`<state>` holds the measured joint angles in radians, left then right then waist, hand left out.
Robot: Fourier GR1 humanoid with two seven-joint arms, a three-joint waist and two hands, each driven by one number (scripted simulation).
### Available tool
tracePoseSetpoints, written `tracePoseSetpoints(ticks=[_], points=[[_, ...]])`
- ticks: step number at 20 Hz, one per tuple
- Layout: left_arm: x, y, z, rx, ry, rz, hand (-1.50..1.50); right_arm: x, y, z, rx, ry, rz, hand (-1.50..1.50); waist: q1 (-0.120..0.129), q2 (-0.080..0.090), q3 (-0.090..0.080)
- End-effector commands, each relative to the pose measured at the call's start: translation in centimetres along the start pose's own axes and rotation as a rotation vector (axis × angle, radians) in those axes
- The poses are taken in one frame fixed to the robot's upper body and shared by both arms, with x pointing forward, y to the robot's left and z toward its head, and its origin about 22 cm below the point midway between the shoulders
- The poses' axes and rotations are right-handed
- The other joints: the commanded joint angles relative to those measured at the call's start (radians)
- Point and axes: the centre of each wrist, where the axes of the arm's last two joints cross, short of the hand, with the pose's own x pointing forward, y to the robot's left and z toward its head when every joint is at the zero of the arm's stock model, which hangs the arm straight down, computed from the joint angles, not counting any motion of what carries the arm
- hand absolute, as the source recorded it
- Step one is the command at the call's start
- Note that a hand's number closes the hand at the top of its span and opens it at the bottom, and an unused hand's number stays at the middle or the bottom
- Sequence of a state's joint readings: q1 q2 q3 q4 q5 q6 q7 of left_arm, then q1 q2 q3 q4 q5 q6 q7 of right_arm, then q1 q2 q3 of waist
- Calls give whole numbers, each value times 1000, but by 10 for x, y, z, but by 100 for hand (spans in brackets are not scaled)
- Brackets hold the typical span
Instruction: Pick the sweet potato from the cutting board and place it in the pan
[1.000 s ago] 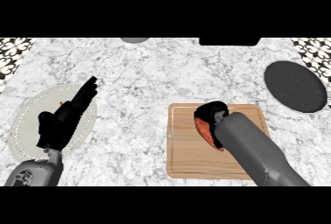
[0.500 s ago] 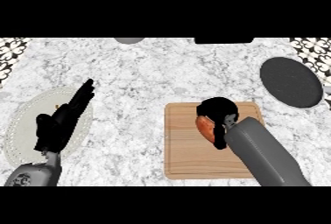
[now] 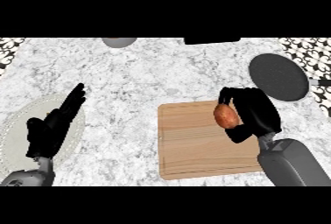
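Observation:
An orange-brown sweet potato (image 3: 225, 116) sits in my right hand (image 3: 255, 114), whose fingers and thumb curl round it above the right part of the wooden cutting board (image 3: 194, 148). Whether it still touches the board I cannot tell. The dark round pan (image 3: 279, 77) lies on the counter up and to the right of that hand, its handle pointing right. My left hand (image 3: 53, 127) rests open at the left, fingers straight and pointing up-right, over a pale round plate (image 3: 13, 140).
A grey bowl (image 3: 119, 41) shows at the counter's far edge, with a dark object (image 3: 212, 40) beside it further right. Patterned tiles border the marble counter at both upper corners.
My right hand has closed round the sweet potato and shifted toward the board's right side. The view has drifted, so the board and pan sit further left. The left hand stays resting.

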<state>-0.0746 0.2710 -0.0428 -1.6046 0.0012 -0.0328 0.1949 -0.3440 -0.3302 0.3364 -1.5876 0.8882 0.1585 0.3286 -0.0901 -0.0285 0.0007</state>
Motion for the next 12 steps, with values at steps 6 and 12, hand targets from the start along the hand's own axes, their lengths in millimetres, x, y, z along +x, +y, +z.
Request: tracePoseSetpoints(ticks=[6,12], points=[[7,-13,-1,-50,-32,-11,0,-21,-47,96,-350,108,-94,150,66,23,-1],[1,-18,-3,-61,-53,-19,0,-63,-41,85,-442,174,-305,150,89,29,0]])
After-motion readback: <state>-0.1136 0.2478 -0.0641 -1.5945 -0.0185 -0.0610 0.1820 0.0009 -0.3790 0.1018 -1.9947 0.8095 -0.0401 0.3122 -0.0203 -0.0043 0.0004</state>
